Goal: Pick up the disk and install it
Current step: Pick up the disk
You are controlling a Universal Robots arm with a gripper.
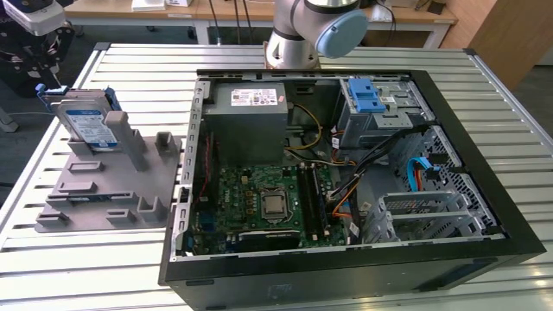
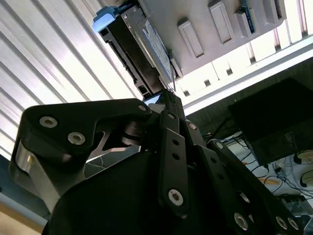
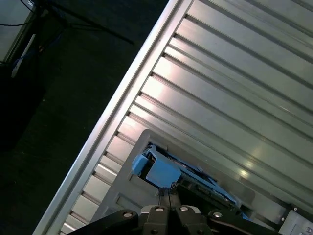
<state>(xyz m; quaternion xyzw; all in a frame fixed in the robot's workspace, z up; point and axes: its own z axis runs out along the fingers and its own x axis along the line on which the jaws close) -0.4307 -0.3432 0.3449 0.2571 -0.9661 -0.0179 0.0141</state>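
The disk stands on edge in a slot at the far end of a grey holder block, on the exterior view's left; its blue bracket frames the edges and its white-and-blue label faces the exterior camera. My gripper hangs just above the disk's far upper corner. In both wrist views the two black fingers meet in a point with nothing between them: the gripper is shut just short of the blue bracket, and the gripper sits close to the end of the disk.
An open black computer case lies flat on the slatted metal table. Inside are a grey power-supply box, a motherboard and a perforated silver cage with a blue latch. The arm's base stands behind the case.
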